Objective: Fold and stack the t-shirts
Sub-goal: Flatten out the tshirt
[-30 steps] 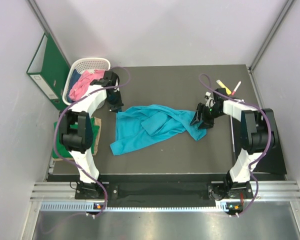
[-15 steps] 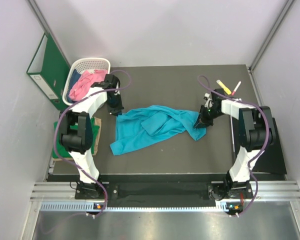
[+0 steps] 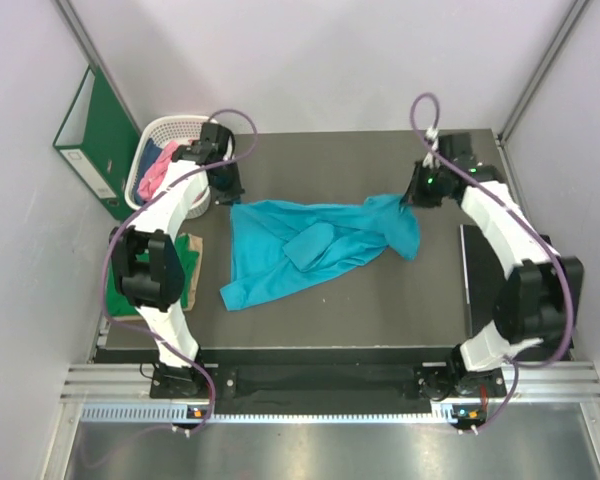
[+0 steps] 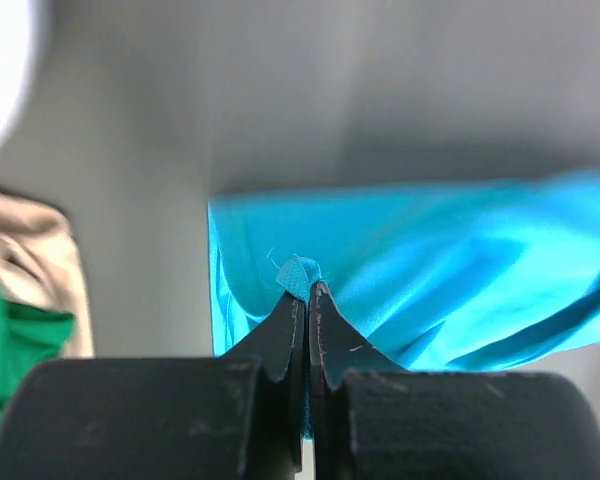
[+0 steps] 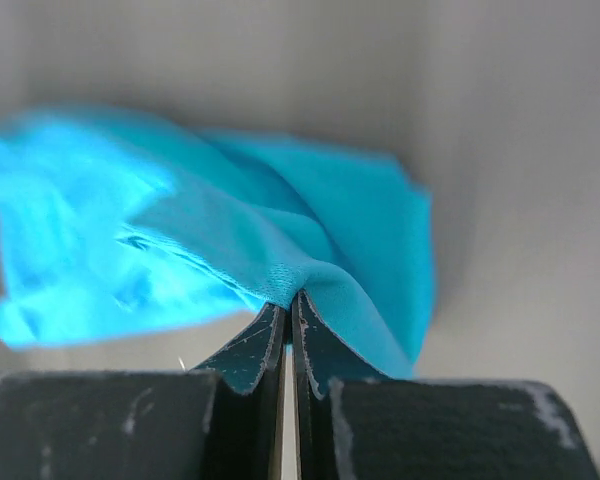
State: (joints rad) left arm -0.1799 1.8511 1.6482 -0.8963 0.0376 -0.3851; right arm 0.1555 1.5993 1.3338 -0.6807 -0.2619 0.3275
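1. The blue t-shirt (image 3: 310, 245) lies in the middle of the table (image 3: 380, 300), stretched long from left to right.
2. The left gripper (image 4: 307, 290) pinches its far-left corner.
3. The right gripper (image 5: 288, 298) pinches its far-right corner.

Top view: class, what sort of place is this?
Likely a robot lab cell: plain walled enclosure, two arms bolted to a metal rail, a teal t-shirt spread on the dark table.

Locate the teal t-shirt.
In the top view the teal t-shirt lies across mid-table, its far corners pinched between the fingers of the left gripper, beside the white basket, and of the right gripper.
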